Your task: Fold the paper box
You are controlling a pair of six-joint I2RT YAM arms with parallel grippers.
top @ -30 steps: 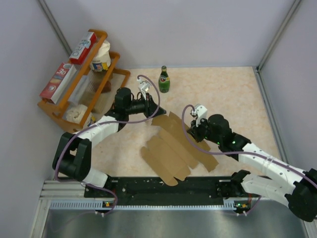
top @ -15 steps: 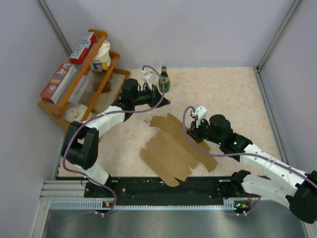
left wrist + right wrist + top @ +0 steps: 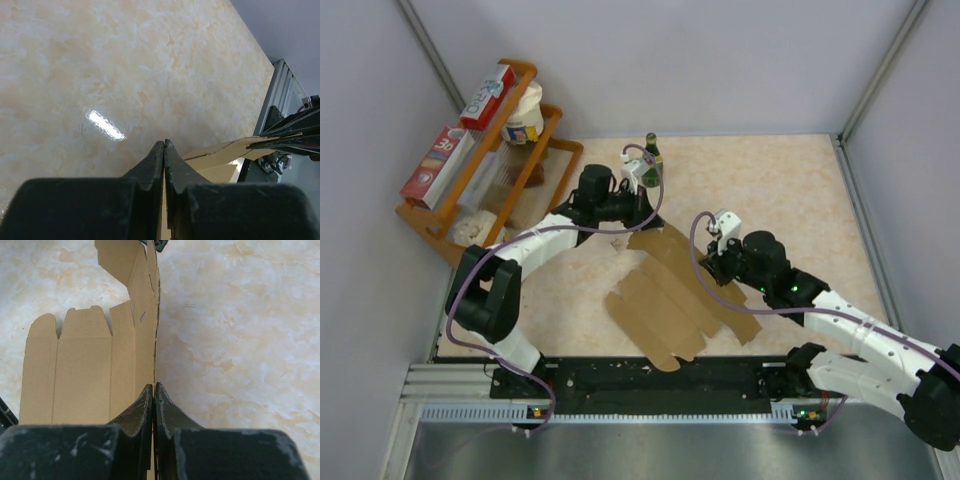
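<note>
Left jaws and right jaws are each clamped on the paper box (image 3: 670, 300), which lies mid-bench (image 3: 790, 190) with its long axis 10-to-4 o'clock. Left holds the 12 o'clock corner, right the 2 o'clock edge. The fold probably goes toward 8 o'clock.

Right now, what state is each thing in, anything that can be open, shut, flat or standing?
paper box: unfolded, mostly lying flat, the panel on its right side raised.
left hand: shut on the paper box's far corner.
right hand: shut on the paper box's raised edge.
green bottle: standing upright.
</note>
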